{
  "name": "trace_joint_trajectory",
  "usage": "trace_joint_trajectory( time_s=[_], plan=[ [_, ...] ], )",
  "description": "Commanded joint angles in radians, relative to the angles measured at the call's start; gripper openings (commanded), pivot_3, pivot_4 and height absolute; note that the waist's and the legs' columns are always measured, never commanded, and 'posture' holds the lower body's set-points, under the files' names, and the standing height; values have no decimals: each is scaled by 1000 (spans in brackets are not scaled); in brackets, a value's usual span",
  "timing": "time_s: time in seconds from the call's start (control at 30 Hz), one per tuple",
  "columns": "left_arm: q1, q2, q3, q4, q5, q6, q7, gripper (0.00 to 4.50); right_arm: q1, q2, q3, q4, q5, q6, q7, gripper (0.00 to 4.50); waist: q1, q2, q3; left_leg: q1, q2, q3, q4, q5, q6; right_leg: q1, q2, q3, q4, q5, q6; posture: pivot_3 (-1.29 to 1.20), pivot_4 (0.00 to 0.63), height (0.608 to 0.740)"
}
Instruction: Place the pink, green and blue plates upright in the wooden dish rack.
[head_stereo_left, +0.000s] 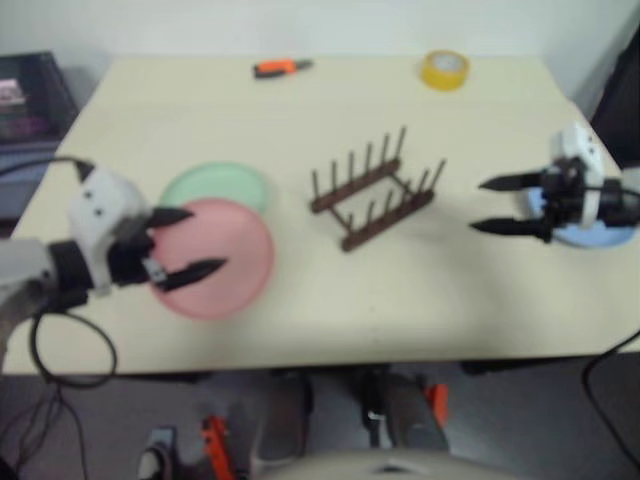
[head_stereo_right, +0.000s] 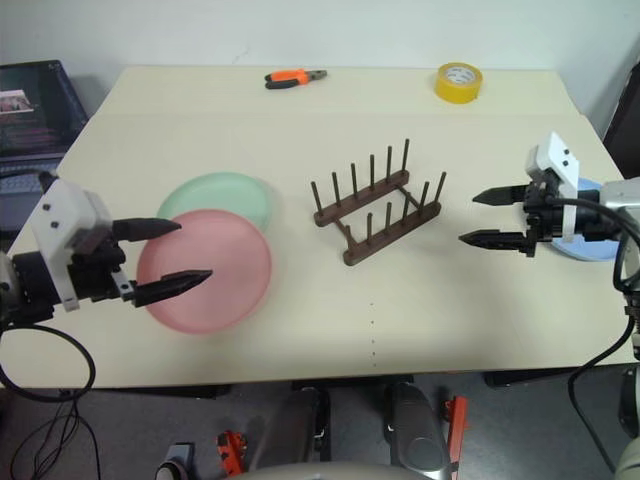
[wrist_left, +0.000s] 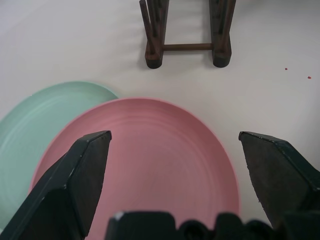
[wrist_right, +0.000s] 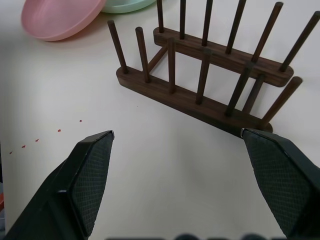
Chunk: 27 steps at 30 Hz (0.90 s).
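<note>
I am looking down at the big pale cream table, and both arms are hanging over it. The round flat pink plate is lying on the table on my left side, and it is covering part of the round mint green plate behind it. The small dark brown wooden rack with thin pegs is standing in the middle of the table with nothing in it. The round light blue plate is lying flat on my right side, mostly hiding behind the arm there.

My left gripper is hanging over the left edge of the pink plate with its two black fingers spread wide, holding nothing. My right gripper is pointing at the rack, well apart from it, fingers spread wide too, holding nothing.

The left wrist view is showing me the pink plate right under the fingers and one end of the rack past it. The right wrist view is showing me the rack's pegs up close.

At the far edge of the table, a yellow roll of tape and orange-handled pliers are lying.
</note>
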Motion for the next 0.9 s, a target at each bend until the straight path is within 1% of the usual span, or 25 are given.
trace_joint_trajectory(
  time_s=[0.03, 0.13, 0.27, 0.33, 0.37, 0.4, 0.43, 0.5, 0.57, 0.6, 0.67, 0.73, 0.8, 0.9],
  plan=[
    [-42, -16, 28, -8, -47, 3, 7, 4500, -7, 2, -33, -28, 21, -8, -17, 4469, 0, 0, 0, 0, 0, 0, 0, 0, 0, 0, 0, 0, 0, 0, 0, 0, 150, 740],
    [-92, -30, 47, -12, -118, 39, 15, 4500, -5, 30, -27, -50, 31, -1, -39, 4469, 0, 0, 0, 0, 0, 0, 1, 0, 0, 0, 0, -1, 0, 0, 0, 0, 150, 740],
    [-166, -42, -82, -55, -136, 50, 39, 4500, -3, 34, -43, -51, 38, -1, -50, 4469, 0, 0, 0, 0, 0, 0, 1, 0, 0, 1, 0, 0, 1, 1, 2, 0, 150, 740],
    [-209, -95, -224, -98, -109, 33, 61, 4500, 7, 31, -47, -52, 34, -13, -56, 4469, 2, 0, 0, 0, -1, 1, 1, 0, 0, 1, 1, 0, 0, 2, 3, 0, 150, 740],
    [-234, -132, -305, -105, -73, 23, 83, 4500, 14, 28, -52, -55, 33, -17, -63, 4469, 4, 0, 0, 0, -1, 1, 1, 0, 0, 2, 1, 1, 0, 2, 4, 0, 150, 740],
    [-252, -158, -359, -107, -46, 19, 102, 4500, 19, 26, -56, -54, 32, -22, -67, 4469, 6, 0, 0, 0, -2, 1, 2, 0, 0, 2, 2, 1, 0, 3, 5, 0, 150, 740],
    [-288, -207, -442, -90, 9, 16, 145, 4500, 26, 23, -67, -68, 37, -17, -75, 4469, 8, 0, 0, 0, -2, 1, 3, 0, 0, 3, 2, 3, 0, 3, 5, 0, 150, 740],
    [-344, -298, -557, -50, 95, -4, 214, 4500, 39, 18, -84, -88, 45, -14, -87, 4469, 14, -1, 0, -1, -2, 1, 5, 0, 0, 4, 4, 5, 0, 4, 7, 0, 150, 740],
    [-381, -385, -618, -5, 146, -13, 269, 4500, 55, 15, -101, -105, 52, -11, -99, 4469, 20, -1, 0, 0, -2, 2, 7, 0, 0, 4, 5, 7, 0, 5, 9, 0, 150, 740],
    [-413, -434, -652, 32, 162, 10, 293, 4500, 64, 8, -114, -126, 59, 2, -110, 4469, 22, -1, 0, 1, -1, 1, 7, 0, 0, 5, 5, 9, 0, 6, 10, 0, 150, 740],
    [-468, -499, -722, 106, 213, 9, 306, 4500, 93, -7, -144, -187, 81, 34, -133, 4469, 22, -1, 0, 2, -1, 2, 8, 0, 0, 5, 6, 11, 0, 7, 10, 0, 150, 740],
    [-519, -538, -785, 185, 276, 19, 324, 4500, 132, -21, -175, -245, 98, 66, -156, 4469, 23, -1, 0, 2, -1, 2, 8, 0, 1, 5, 7, 12, 0, 7, 10, 0, 150, 740],
    [-558, -592, -804, 248, 295, 80, 361, 4500, 163, -38, -199, -293, 115, 93, -173, 4469, 20, -1, 0, 2, -1, 2, 7, 0, 1, 5, 7, 12, 0, 7, 10, 0, 150, 740],
    [-594, -638, -851, 306, 343, 112, 381, 4500, 194, -53, -240, -330, 130, 112, -200, 4469, 17, -1, 0, 2, -1, 2, 7, 0, 1, 5, 7, 13, -1, 7, 10, 0, 150, 740]
  ],
)
